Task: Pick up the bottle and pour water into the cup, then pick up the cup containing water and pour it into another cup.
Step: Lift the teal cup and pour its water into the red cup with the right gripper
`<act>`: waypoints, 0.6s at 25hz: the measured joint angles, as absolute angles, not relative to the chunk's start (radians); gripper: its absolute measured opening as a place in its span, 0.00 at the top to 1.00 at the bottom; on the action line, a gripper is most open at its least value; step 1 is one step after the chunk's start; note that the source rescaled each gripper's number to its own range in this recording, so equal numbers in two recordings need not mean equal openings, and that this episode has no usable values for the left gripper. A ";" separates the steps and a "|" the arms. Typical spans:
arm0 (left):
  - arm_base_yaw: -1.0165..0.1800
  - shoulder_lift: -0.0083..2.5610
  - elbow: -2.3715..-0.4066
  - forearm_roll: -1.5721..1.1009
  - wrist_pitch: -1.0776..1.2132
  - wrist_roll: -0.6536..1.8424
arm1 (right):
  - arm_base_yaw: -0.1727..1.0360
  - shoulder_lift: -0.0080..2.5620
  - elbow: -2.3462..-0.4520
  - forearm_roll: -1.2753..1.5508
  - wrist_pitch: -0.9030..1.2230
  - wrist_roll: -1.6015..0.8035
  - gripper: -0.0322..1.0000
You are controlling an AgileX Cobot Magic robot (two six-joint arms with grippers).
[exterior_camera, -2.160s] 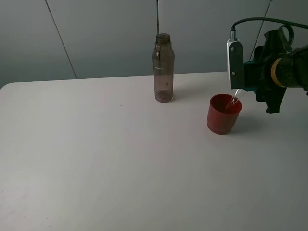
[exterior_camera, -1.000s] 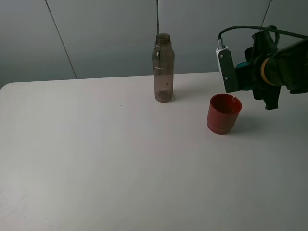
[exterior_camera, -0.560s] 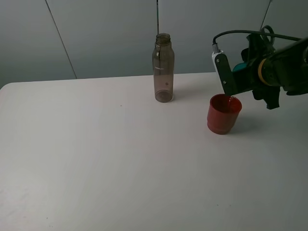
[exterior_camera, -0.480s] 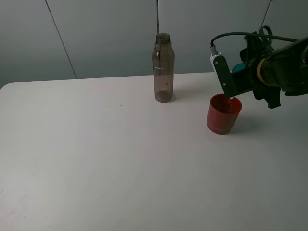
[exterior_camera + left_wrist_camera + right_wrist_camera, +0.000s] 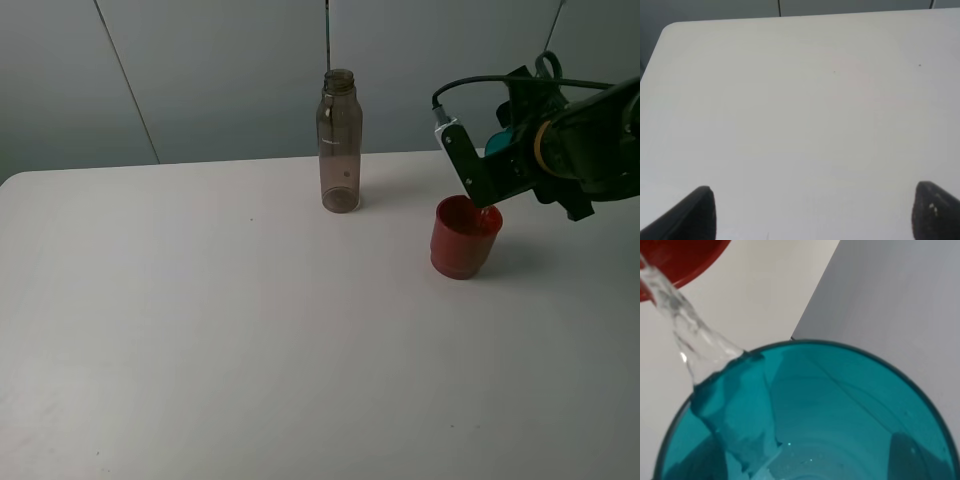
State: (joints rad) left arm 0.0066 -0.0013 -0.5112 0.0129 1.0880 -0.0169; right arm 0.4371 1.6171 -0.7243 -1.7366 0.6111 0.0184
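Observation:
The smoky-grey bottle stands upright and capless at the back of the table. The red-orange cup stands to its right. My right gripper is shut on the teal cup and holds it tipped just above the red cup's far right rim. In the right wrist view the teal cup fills the frame and a stream of water runs from its lip into the red cup. My left gripper is open and empty over bare table, out of the high view.
The white table spans the view, with a grey panelled wall behind it. The right arm's cable loops above the red cup. The table's far left corner shows in the left wrist view.
My right wrist has rolled further, tipping the teal cup more steeply over the red cup while water keeps pouring. The bottle, the red cup and the left arm have not moved.

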 joint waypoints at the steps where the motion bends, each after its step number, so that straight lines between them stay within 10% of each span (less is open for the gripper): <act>1: 0.007 -0.001 -0.511 0.013 1.088 -0.017 | 0.439 1.617 -0.724 -1.737 0.618 0.018 0.88; 15: 0.007 -0.001 -0.511 0.013 1.088 -0.017 | 0.477 1.617 -0.724 -1.737 0.641 0.020 0.88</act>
State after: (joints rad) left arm 0.0066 -0.0013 -0.5112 0.0129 1.0880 -0.0169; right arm 0.4769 1.6171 -0.7243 -1.7366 0.6411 0.0205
